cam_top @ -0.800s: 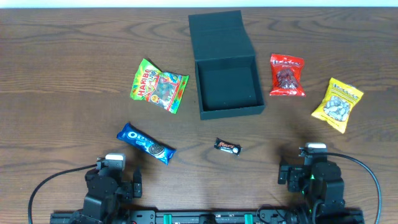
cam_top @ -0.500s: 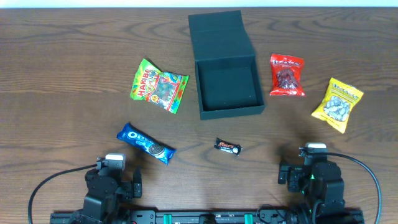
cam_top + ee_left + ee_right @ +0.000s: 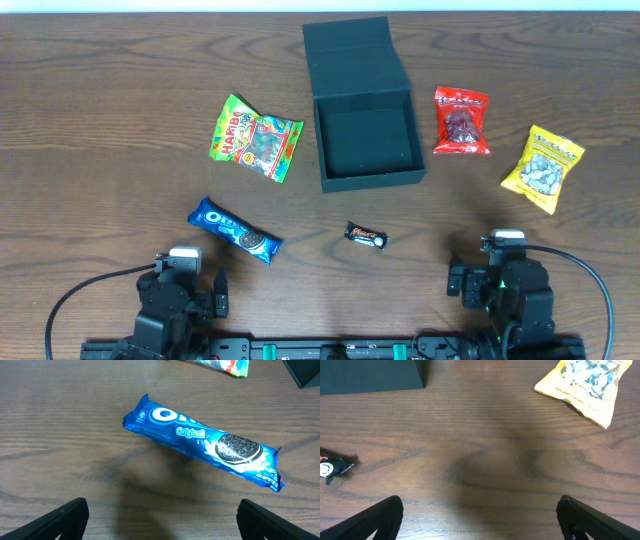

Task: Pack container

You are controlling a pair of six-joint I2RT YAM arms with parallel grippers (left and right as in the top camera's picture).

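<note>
Since the left gripper and the right gripper are both held spread wide and empty, low at the six-o'clock edge of the table, the first pick is best made by the left. The Oreo packet, at twelve o'clock from its fingers, should be straddled across its narrow width. The container is seen toward the table's twelve o'clock, lid thrown back.
</note>
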